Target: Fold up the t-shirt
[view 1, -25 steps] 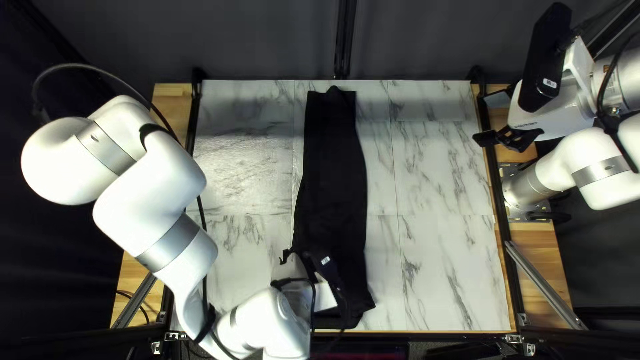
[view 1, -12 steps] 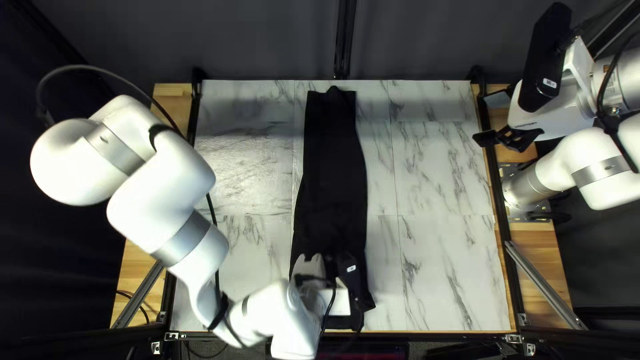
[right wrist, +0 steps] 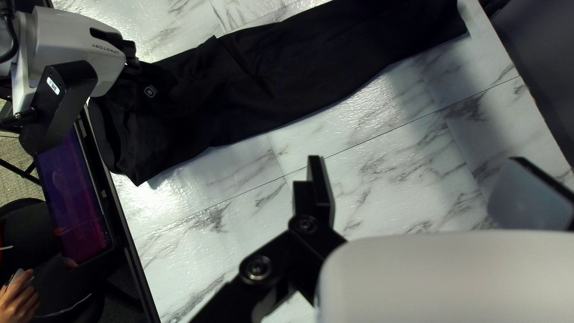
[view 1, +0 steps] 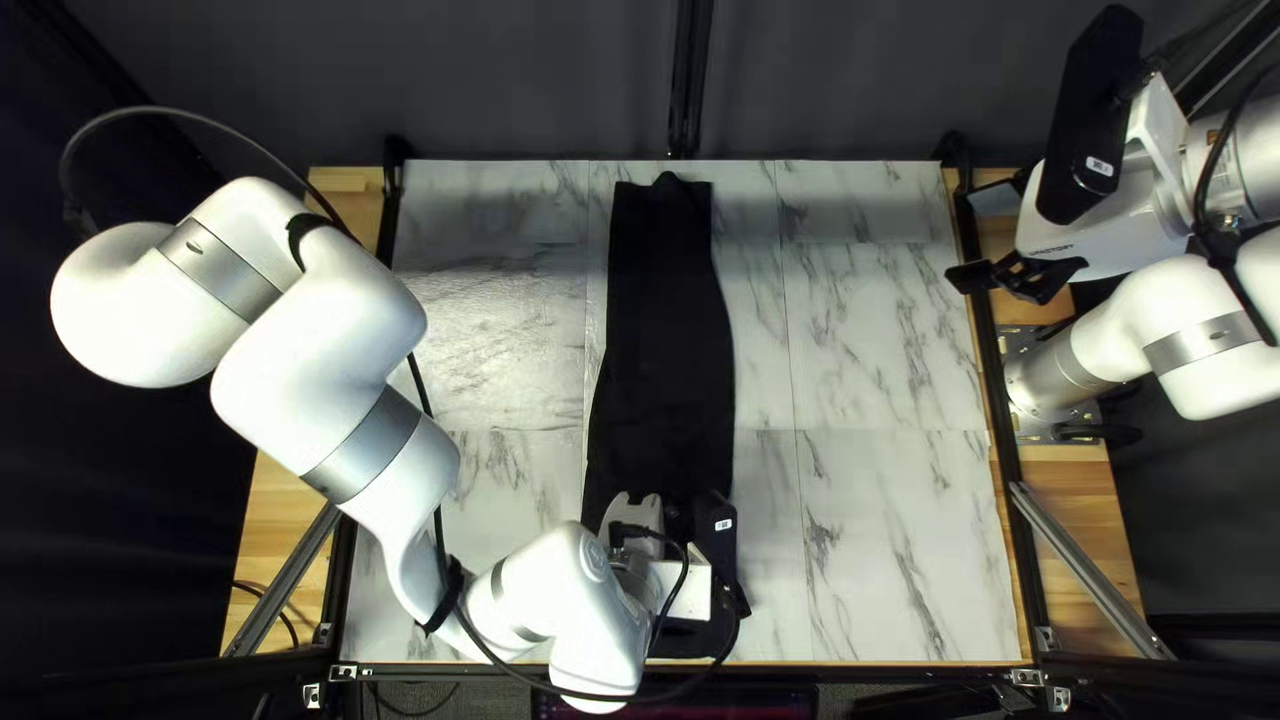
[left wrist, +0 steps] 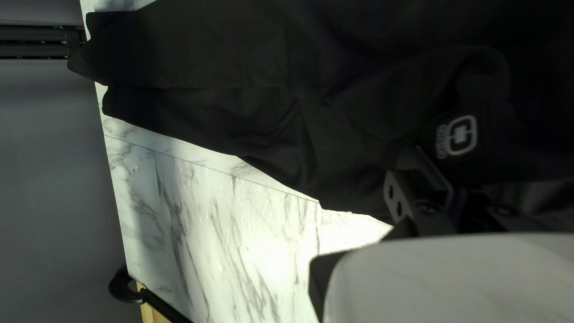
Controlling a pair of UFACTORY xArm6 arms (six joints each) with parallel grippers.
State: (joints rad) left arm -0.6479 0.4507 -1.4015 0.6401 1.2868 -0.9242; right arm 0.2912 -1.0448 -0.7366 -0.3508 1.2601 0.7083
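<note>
Top left view is showing the black shirt (view 1: 667, 334) lying on the marble surface (view 1: 894, 534) as a long, narrow strip, running from around the left gripper (view 1: 638, 518) toward the far edge. The left arm is reaching over the shirt's near end, while the right gripper (view 1: 1010, 280) is hanging at the surface's right side, its fingers well apart from the shirt.

In the left wrist view, the left fingers (left wrist: 427, 173) are standing close together, pinching black cloth between them. More of the shirt is spreading ahead of them, and a pale emblem (left wrist: 461, 136) is sitting near their tips. Bare marble is showing to one side of the fingers.

In the right wrist view, the right fingers are standing wide open and holding nothing. The shirt is lying beyond them, not touching. Well off to one side of these fingers, past the surface's near edge, a screen (right wrist: 78, 197) is glowing and a person's hand (right wrist: 21, 302) is showing.
</note>
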